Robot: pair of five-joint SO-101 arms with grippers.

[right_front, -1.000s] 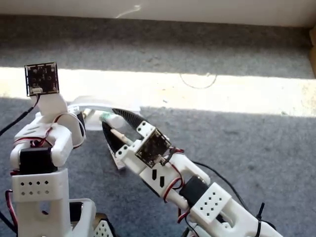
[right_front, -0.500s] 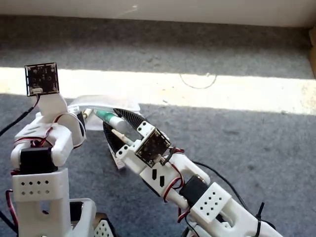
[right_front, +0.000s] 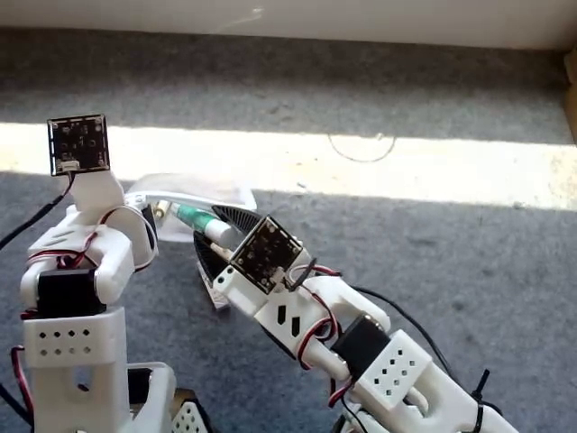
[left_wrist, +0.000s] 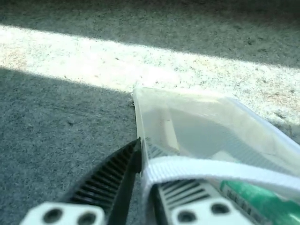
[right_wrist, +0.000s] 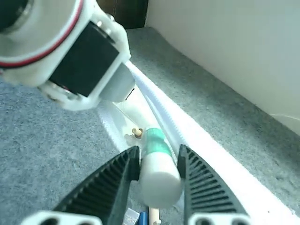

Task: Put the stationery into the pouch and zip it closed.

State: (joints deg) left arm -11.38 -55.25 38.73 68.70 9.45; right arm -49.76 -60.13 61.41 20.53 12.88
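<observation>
A clear pouch with a white zipper band lies on the grey carpet between the two arms. My left gripper is shut on the band's edge and holds the pouch's mouth up. My right gripper is shut on a white marker with a green end. The green end points into the pouch's opening. From above, the marker reaches from my right gripper toward the left arm's wrist. Its green part lies under the zipper band.
More small stationery lies under the right gripper: a blue-and-white piece and a thin stick. A sunlit strip crosses the carpet behind the pouch, with a thin wire loop on it. A pale wall borders the far side.
My right arm has moved slightly back from the pouch and rolled its wrist, and more of the marker's green end shows. The pouch's mouth has lifted slightly. The left arm has barely moved.
</observation>
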